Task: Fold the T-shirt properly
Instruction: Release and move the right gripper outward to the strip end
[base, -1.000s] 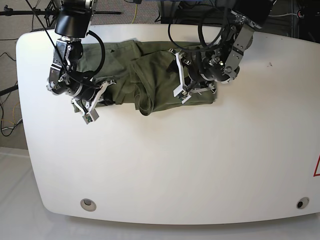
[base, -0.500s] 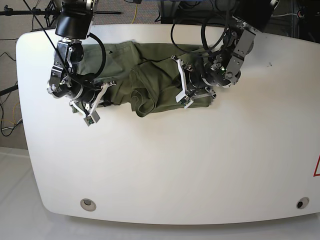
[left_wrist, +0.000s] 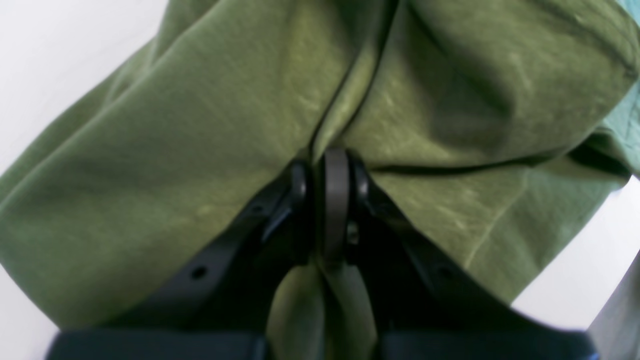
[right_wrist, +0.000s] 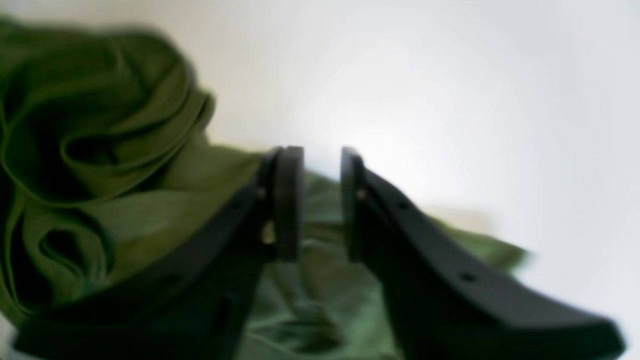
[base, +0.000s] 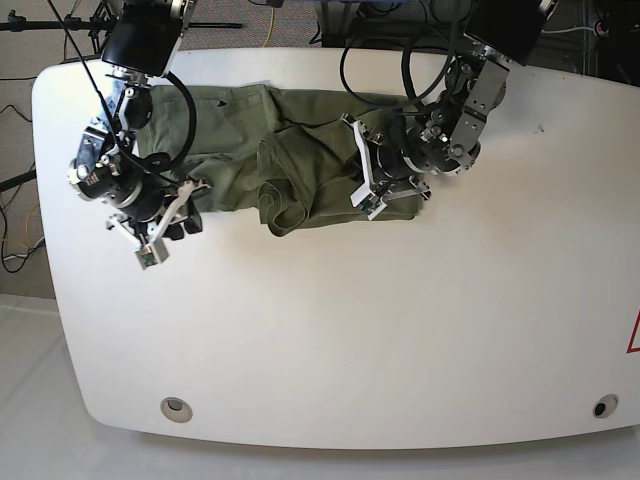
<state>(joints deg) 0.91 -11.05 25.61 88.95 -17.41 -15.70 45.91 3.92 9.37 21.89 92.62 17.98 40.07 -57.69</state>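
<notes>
two grippers work at the far part of the white table (base: 330, 330), where the shirt (base: 300, 150) lies bunched; much bare room is in front. left gripper (left_wrist: 327, 172) pinches a shirt fold. right gripper (right_wrist: 320, 165) is parted, holding nothing, beside the shirt edge.

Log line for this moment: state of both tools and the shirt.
left tool: shut on T-shirt | right tool: open, holding nothing | T-shirt: bunched, unfolded | table

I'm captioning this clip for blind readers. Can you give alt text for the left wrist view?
The left gripper is shut on a pinched ridge of the green T-shirt, its jaws closed tight on the cloth. Creased fabric fills nearly the whole picture, with the white table showing only at the corners.
</notes>
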